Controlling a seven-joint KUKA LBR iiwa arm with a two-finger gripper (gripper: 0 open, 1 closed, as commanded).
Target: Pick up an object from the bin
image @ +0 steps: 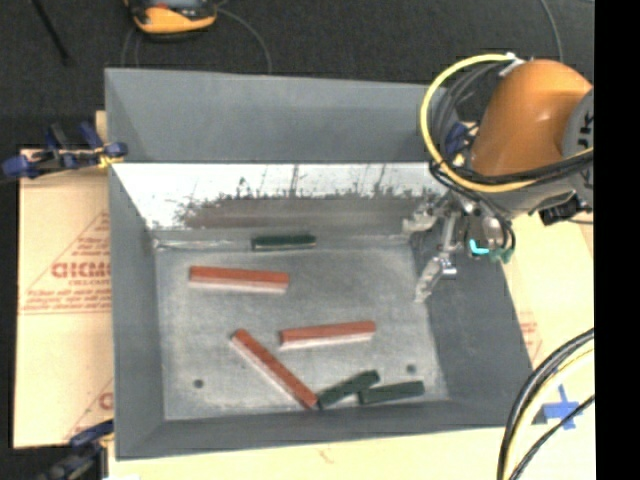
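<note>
My gripper [437, 264] hangs above the bin's right side, close to the right wall, over bare floor. Nothing shows in it. The closest loose thing is a red-brown bar [327, 334] lying flat to its lower left, well apart from it. A short dark green bar [283, 240] rests by the back wall, farther left. Two more dark green bars [347, 389] [392, 392] lie end to end near the front wall, below the gripper.
A second red-brown bar [238, 279] lies at the left of the floor. A third one [272, 368] runs diagonally toward the front and touches the green pair. The arm's orange cover and cables sit over the bin's right rim.
</note>
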